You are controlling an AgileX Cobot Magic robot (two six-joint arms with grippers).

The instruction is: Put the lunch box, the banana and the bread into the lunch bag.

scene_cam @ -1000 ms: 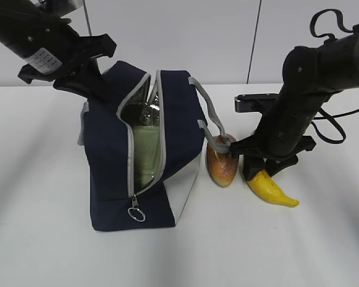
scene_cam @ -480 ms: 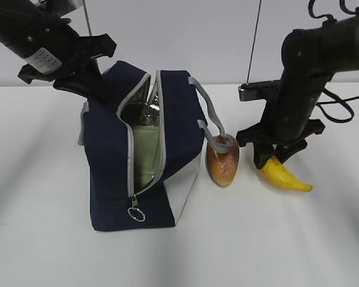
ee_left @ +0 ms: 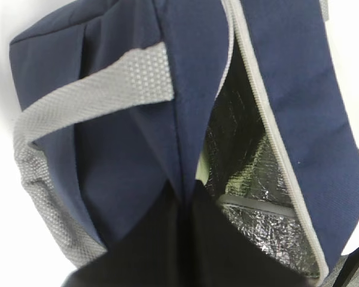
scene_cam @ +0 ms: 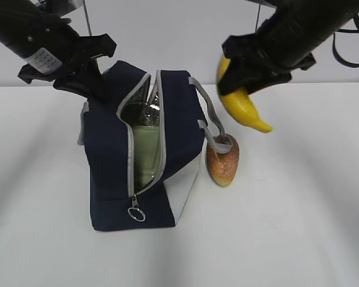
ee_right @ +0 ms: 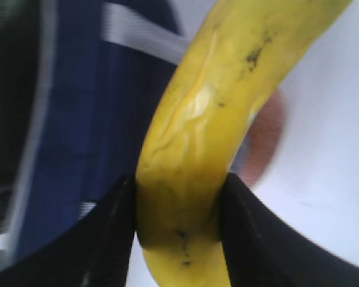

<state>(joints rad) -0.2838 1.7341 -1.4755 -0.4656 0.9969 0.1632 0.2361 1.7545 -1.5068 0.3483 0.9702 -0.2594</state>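
Standing nearest on the white table (scene_cam: 287,239), the lunch bag (scene_cam: 107,155) gapes along its unzipped front edge, ring pull (scene_cam: 136,214) hanging low and the green-lidded lunch box (scene_cam: 146,149) upright inside. Bare tabletop spreads to its front and right. Just beside its right wall, the bread (scene_cam: 223,161) leans under a grey strap. Higher, the right gripper (scene_cam: 242,75) pinches the banana (scene_cam: 242,104) in mid-air, clear of the table. Farthest back, the left gripper (scene_cam: 90,84), jaws pressed together, clamps the bag's left top edge.
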